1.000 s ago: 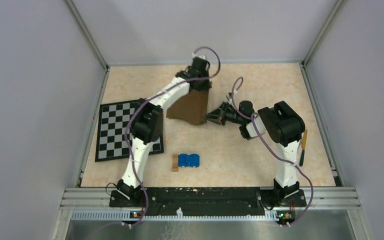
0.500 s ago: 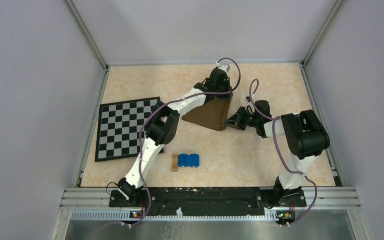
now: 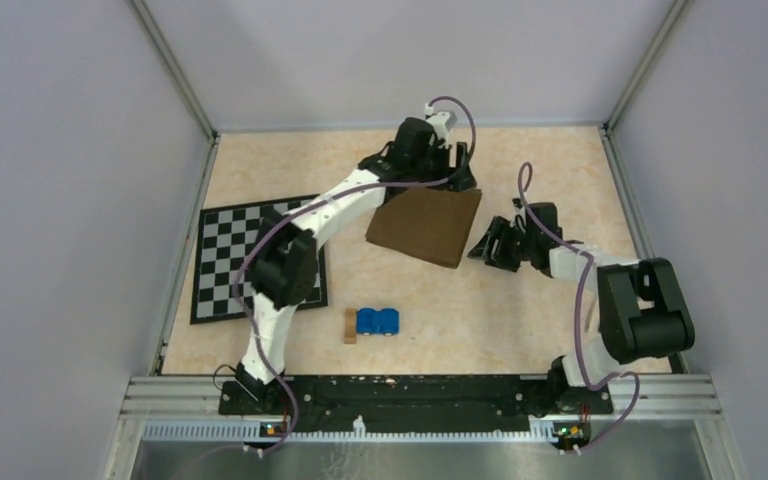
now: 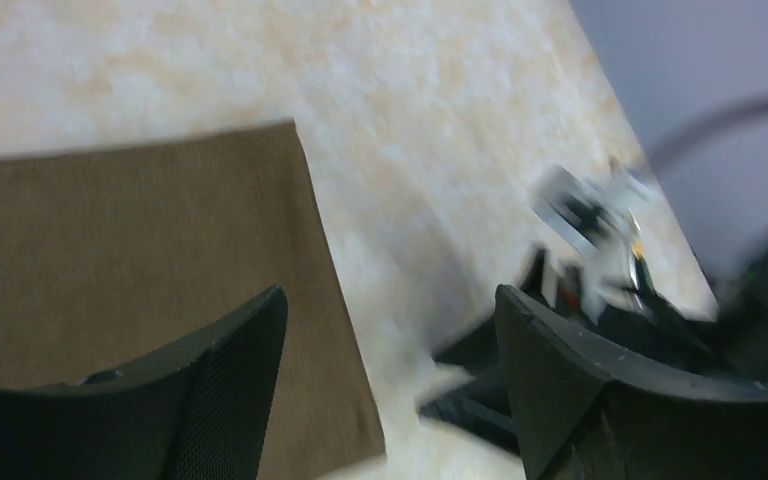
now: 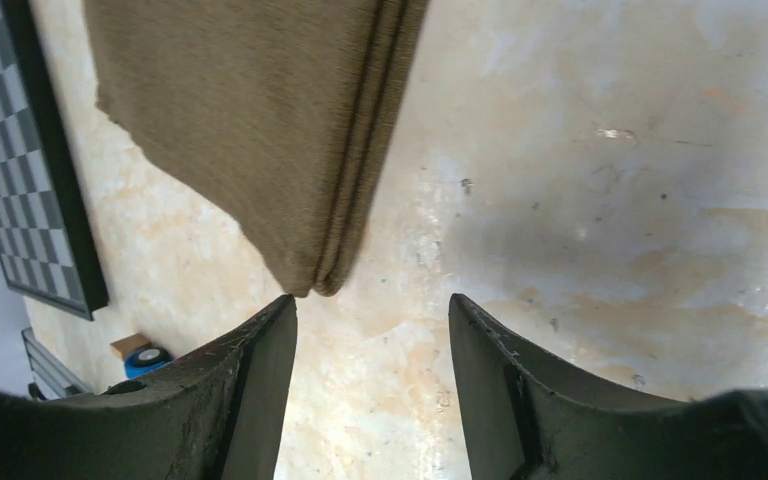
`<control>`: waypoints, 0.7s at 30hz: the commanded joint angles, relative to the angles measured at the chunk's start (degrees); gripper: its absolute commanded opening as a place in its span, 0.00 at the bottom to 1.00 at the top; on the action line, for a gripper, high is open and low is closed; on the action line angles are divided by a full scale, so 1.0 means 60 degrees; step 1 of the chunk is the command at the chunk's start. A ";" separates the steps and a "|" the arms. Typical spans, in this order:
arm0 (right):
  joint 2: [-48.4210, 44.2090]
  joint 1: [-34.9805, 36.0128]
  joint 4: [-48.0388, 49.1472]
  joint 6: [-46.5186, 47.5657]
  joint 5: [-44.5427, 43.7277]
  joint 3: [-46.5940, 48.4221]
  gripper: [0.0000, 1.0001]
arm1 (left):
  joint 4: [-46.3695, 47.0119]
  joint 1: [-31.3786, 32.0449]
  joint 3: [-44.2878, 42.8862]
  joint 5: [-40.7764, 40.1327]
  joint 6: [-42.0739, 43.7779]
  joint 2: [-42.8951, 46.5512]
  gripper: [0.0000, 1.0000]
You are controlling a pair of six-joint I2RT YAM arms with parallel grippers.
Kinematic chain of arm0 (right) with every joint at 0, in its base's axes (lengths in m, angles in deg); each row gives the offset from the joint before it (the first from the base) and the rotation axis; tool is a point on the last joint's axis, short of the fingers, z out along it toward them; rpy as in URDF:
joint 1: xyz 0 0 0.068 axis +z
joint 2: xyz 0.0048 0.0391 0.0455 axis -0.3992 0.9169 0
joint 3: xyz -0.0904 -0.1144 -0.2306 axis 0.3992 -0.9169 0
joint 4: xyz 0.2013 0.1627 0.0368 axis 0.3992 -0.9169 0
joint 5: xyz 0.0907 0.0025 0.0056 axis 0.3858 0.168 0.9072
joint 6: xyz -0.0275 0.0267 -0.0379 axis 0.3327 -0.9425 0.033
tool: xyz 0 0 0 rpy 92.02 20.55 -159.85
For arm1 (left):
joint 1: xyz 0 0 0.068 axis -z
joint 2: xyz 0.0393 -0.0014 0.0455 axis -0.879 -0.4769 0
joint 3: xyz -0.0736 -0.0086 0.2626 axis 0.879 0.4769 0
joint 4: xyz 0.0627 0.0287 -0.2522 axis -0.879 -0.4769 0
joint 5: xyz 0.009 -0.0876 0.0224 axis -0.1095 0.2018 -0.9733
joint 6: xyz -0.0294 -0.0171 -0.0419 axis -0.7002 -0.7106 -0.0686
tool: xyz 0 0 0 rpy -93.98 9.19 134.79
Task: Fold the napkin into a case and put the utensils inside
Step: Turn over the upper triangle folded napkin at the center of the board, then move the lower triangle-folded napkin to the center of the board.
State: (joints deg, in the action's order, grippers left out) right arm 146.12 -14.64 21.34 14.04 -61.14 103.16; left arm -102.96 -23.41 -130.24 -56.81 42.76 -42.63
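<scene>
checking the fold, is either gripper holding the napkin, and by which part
Nothing is held: left gripper and right gripper are open, the napkin lies free of both.

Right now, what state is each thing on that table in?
Dark brown cloth napkin: folded in layers, lying flat, unheld.
Left pincer: open, empty, above the napkin's edge.
Right pincer: open, empty, just off the napkin's corner.
Black-and-white checkered mat: flat, partly under the left arm.
Small blue plastic object: resting beside a tan wooden block.
</scene>
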 commanded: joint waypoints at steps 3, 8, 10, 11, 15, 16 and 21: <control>0.1568 0.0882 0.0612 -0.1059 -0.0388 0.0998 0.57 | -0.0024 -0.0268 0.3620 0.0476 0.0399 0.4167 0.82; 0.2096 0.1836 0.0257 -0.1501 -0.1824 0.1305 0.55 | 0.0067 -0.0512 0.5943 0.0414 0.0241 0.5842 0.82; 0.2192 0.2137 -0.0168 -0.1363 -0.2518 0.1405 0.52 | 0.0161 -0.0615 0.6618 0.0336 0.0207 0.6332 0.82; 0.2169 0.2343 -0.0406 -0.1248 -0.2873 0.1417 0.49 | 0.0169 -0.0656 0.6838 0.0263 0.0221 0.6539 0.82; 0.1989 0.2547 -0.0979 -0.0777 -0.3861 0.1139 0.29 | 0.0178 -0.0826 0.7382 0.0111 0.0237 0.6972 0.83; 0.1909 0.2536 -0.1053 -0.0602 -0.4117 0.1018 0.23 | 0.0148 -0.0865 0.7437 0.0105 0.0192 0.6985 0.83; 0.1800 0.1881 -0.2519 0.0289 -0.5173 0.1202 0.00 | 0.0100 -0.1016 0.7491 0.0339 -0.0085 0.6933 0.83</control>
State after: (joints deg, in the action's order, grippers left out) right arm 156.54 -0.20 21.41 9.36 -81.09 111.68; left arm -104.54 -28.81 -85.31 -55.60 43.63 -4.51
